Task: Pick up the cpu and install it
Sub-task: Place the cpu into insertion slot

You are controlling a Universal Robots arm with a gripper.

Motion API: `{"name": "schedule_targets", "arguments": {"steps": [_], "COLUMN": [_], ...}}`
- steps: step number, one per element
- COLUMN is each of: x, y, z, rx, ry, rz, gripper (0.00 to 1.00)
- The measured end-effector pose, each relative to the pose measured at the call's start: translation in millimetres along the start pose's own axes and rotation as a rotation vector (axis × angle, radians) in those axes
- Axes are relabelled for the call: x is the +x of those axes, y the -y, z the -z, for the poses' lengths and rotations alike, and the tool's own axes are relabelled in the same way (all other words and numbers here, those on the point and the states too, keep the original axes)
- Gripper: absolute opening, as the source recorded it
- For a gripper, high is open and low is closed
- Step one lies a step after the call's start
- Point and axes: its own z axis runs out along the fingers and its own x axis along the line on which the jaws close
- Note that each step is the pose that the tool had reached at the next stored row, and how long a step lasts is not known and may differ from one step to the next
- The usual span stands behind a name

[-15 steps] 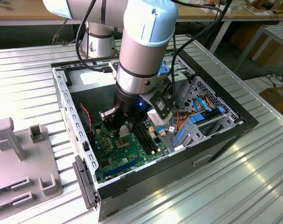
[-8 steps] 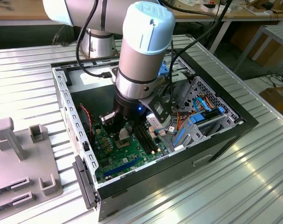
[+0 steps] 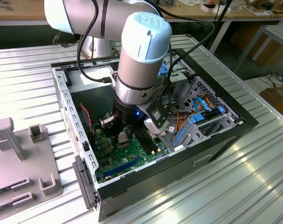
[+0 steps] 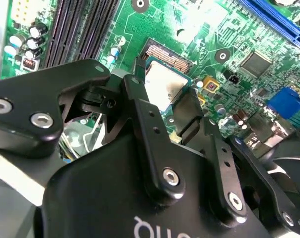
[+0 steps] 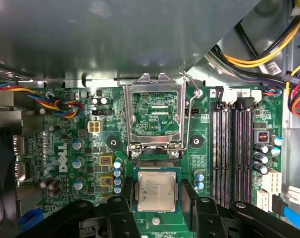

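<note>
The cpu (image 5: pixel 156 191), a flat silver-grey square with a green rim, sits between my gripper's (image 5: pixel 157 194) two black fingers, which press on its opposite sides. It hangs just over the motherboard, partly covering the socket (image 5: pixel 155 164), whose gold contacts show along one edge. The socket's silver load plate (image 5: pixel 156 113) stands flipped open, its wire lever (image 5: pixel 189 116) raised beside it. In the second wrist view the cpu (image 4: pixel 162 84) lies slightly tilted next to the exposed socket contacts (image 4: pixel 167 53). From the exterior view the gripper (image 3: pixel 123 138) reaches down inside the open computer case (image 3: pixel 211 144).
Long black memory slots (image 5: pixel 234 148) run beside the socket. Bundled cables (image 5: pixel 261 54) and a metal drive cage (image 3: pixel 204 109) crowd the case on the exterior view's right. A blue expansion slot (image 4: pixel 274 20) crosses the board. A grey fixture tray (image 3: pixel 20 163) lies on the table outside.
</note>
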Motion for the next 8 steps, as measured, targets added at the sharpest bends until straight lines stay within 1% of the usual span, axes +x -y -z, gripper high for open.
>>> {"name": "schedule_targets", "arguments": {"steps": [2, 3, 8], "x": [0.0, 0.0, -0.8], "y": [0.2, 0.4, 2.5], "z": [-3.1, -6.7, -13.9], "rx": [0.0, 0.0001, 0.0], "ry": [-0.0016, -0.0026, -0.0046], "rz": [-0.003, -0.004, -0.005], "gripper": [0.47, 0.47, 0.47]}}
